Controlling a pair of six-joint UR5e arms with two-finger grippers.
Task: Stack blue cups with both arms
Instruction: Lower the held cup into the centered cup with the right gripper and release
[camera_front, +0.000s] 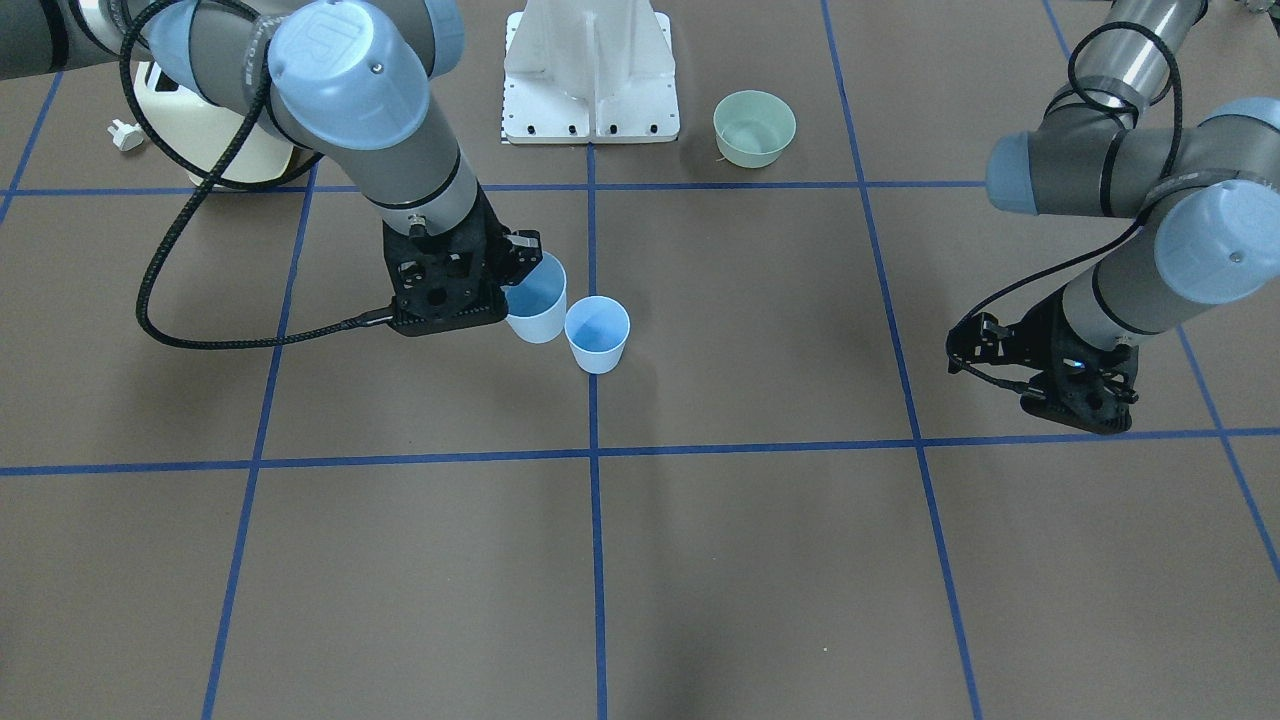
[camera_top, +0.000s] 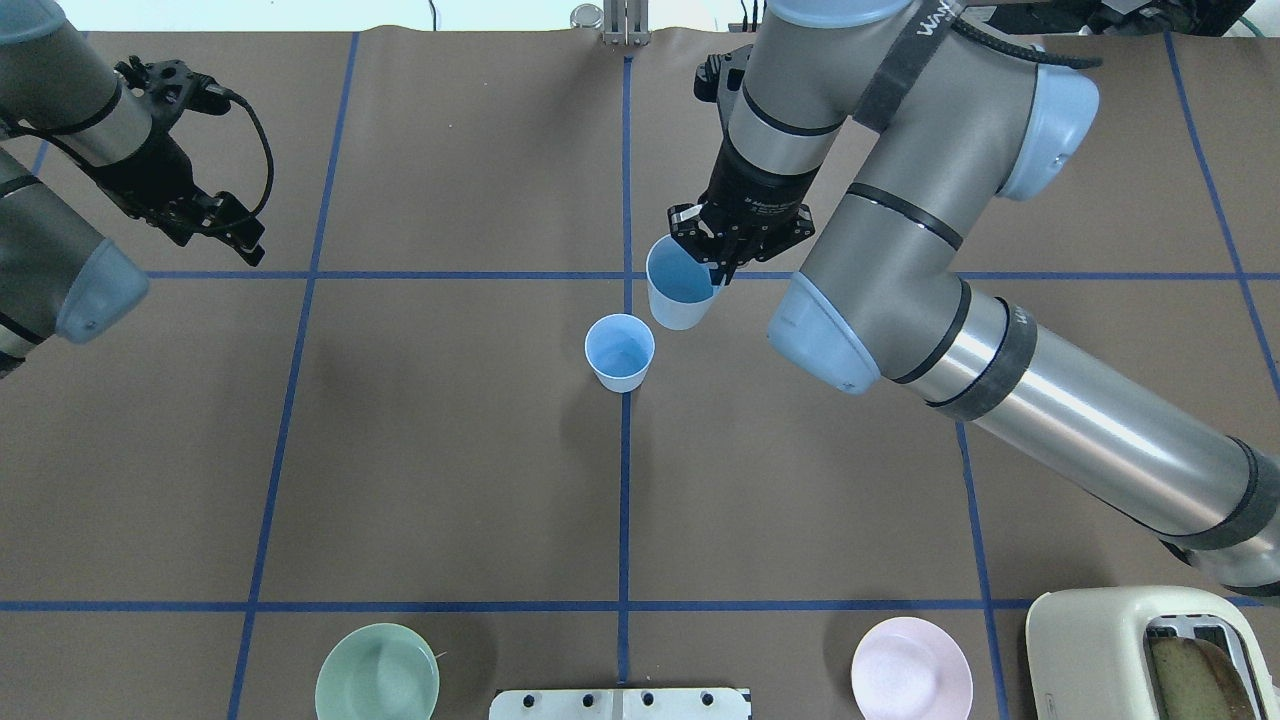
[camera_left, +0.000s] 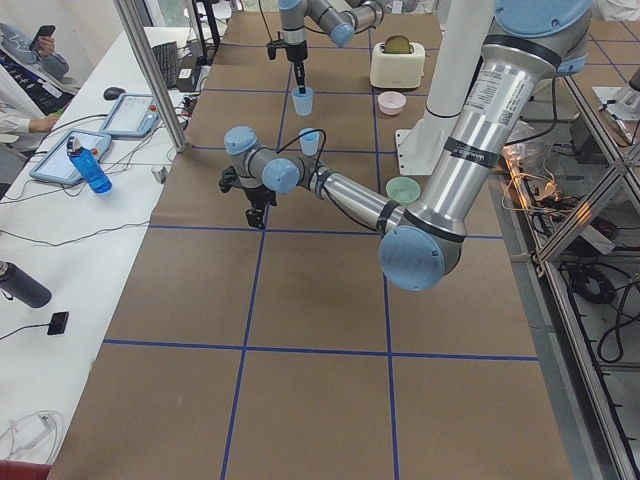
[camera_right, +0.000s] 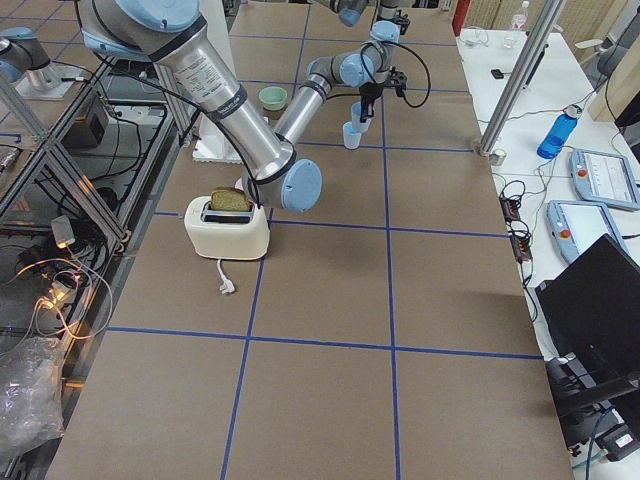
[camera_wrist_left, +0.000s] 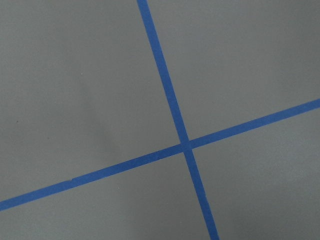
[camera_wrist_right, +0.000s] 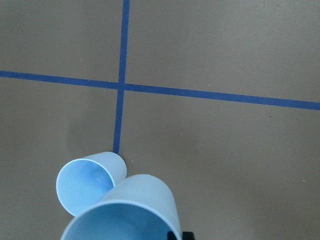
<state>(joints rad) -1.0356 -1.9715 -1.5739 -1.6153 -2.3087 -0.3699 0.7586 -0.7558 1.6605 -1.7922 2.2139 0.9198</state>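
Stacking is at the carrying step. Nearest the robot, one blue cup (camera_top: 620, 352) stands upright on the tabletop (camera_top: 450, 470), over a blue tape line (camera_top: 624, 500). Just behind it hangs the second blue cup (camera_top: 680, 298), a little tilted. The jaws of the right gripper (camera_top: 712, 268) pinch its rim, one inside and one outside. Both cups are smooth, tapered and light blue. Next, the held cup probably must come over the standing one, straighten and go down. Farther off, the left gripper (camera_top: 238, 228) hovers well apart; how its jaws stand cannot be told.
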